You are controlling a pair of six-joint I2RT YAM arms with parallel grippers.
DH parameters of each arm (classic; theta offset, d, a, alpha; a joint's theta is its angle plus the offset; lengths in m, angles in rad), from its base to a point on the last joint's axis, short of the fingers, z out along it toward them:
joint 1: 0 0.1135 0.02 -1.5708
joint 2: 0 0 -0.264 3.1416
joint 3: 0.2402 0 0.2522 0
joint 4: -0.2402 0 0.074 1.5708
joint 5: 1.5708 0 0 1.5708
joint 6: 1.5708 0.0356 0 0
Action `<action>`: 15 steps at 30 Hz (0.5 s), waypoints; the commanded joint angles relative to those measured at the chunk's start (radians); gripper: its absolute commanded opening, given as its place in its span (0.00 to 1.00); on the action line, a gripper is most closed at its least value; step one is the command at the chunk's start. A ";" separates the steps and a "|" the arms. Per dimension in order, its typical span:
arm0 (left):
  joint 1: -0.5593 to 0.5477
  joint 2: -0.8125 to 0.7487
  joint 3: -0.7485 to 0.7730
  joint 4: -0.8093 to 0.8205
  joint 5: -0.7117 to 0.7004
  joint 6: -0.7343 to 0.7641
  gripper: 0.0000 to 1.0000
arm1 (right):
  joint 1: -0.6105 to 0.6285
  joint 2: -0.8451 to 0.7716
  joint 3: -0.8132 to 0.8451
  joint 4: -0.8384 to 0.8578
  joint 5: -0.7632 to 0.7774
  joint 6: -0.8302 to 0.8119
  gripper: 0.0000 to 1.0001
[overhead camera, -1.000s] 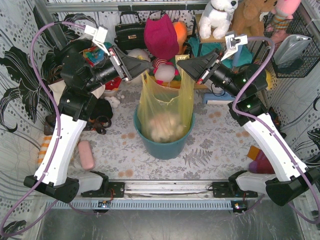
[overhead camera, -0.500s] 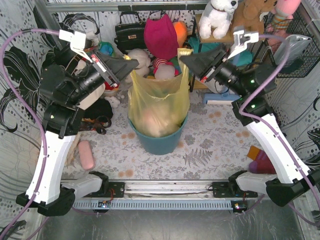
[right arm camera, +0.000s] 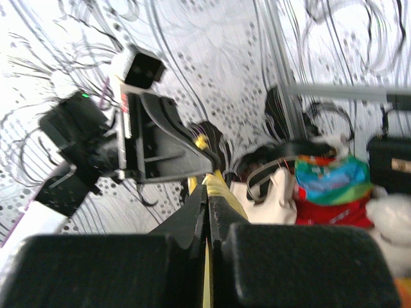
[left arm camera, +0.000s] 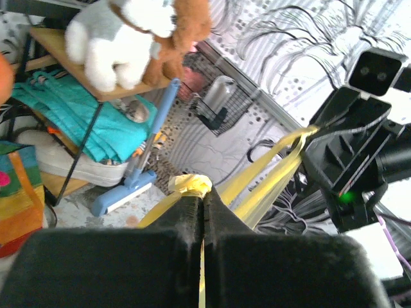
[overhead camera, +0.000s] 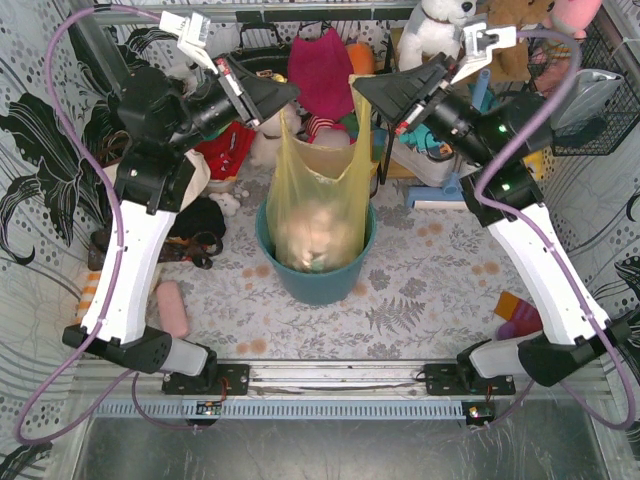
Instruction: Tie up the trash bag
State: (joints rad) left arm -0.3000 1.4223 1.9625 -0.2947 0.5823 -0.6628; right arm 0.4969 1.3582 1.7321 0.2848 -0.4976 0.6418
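Overhead, the trash bag [overhead camera: 318, 195] stands in the middle of the frame. Its lower part sits inside the teal bin [overhead camera: 300, 285], and its two handle flaps are pulled up and apart above the rim. The left gripper [overhead camera: 292, 97], at upper centre-left, has its jaws pressed together on the tip of the left flap. The right gripper [overhead camera: 358, 93], at upper centre-right, is likewise clamped on the tip of the right flap. Pale crumpled paper shows through the yellow plastic low in the bag.

In the left wrist view the fingers [left arm camera: 186, 218] meet at bottom centre, with a bunched knob of yellow plastic poking out just above them. A taut yellow strip runs up and right toward the other arm's gripper. The right wrist view is blurred, but a thin yellow edge seems to be pinched between its closed fingers [right arm camera: 221, 212] at lower centre.

A white plush dog [overhead camera: 440, 25] sits on a shelf at top right, and a black handbag [overhead camera: 262, 62] lies at top centre-left.
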 commanded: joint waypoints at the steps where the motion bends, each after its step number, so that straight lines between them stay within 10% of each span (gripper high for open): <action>1: 0.005 -0.116 -0.111 0.130 0.048 -0.026 0.01 | 0.000 -0.088 -0.109 0.106 -0.003 0.019 0.00; 8: 0.006 -0.130 -0.301 0.197 0.036 -0.059 0.01 | 0.000 -0.131 -0.308 0.174 0.050 0.055 0.00; 15: 0.009 0.058 0.154 0.089 0.095 -0.061 0.02 | 0.000 0.022 0.058 0.044 -0.003 -0.013 0.00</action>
State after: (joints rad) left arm -0.2970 1.4456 1.8812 -0.2356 0.6273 -0.7128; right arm 0.4969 1.3460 1.5715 0.3328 -0.4690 0.6643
